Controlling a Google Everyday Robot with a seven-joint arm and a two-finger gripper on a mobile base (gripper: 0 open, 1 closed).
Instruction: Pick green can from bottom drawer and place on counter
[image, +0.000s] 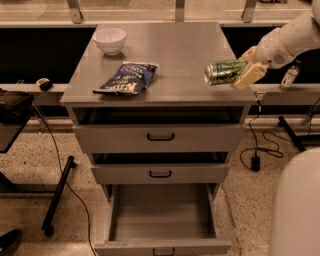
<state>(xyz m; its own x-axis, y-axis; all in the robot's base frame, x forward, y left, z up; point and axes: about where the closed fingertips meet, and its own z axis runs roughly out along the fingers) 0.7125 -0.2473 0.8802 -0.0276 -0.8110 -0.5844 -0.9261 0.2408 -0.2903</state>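
My gripper (239, 71) comes in from the right on a white arm and is shut on the green can (223, 72). The can lies sideways in the fingers, just above the right part of the counter (175, 60). The bottom drawer (162, 215) is pulled fully out at the foot of the cabinet and I see nothing inside it.
A blue chip bag (126, 78) lies on the counter's left half and a white bowl (109, 40) stands at its back left. A small clear bottle (289, 76) stands on the ledge right of the cabinet. The two upper drawers (160, 136) are slightly open. Cables lie on the floor.
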